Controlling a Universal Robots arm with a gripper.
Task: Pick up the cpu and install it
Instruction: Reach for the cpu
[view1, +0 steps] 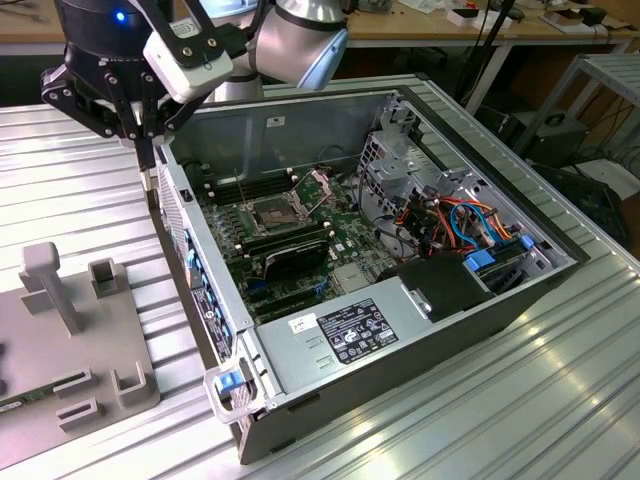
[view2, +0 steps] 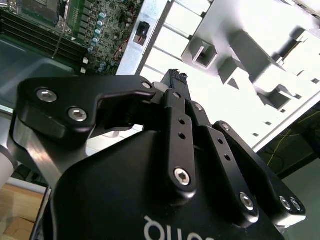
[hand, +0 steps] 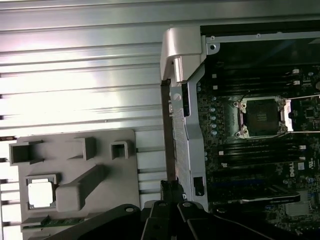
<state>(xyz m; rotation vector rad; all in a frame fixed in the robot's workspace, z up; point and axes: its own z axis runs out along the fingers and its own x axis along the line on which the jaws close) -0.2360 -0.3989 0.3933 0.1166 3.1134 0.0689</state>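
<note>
The black pincer (view2: 176, 75) hangs closed and empty; the flat silver-grey square cpu (hand: 41, 194) lies recessed in a grey holder (hand: 100, 150), likely to fix its position.

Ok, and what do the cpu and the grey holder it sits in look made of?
The cpu seems to have a pale metal top: it glares brightly under the light. The holder looks like matte grey plastic, possibly printed: it has an even colour, no shine and blocky posts.
</note>
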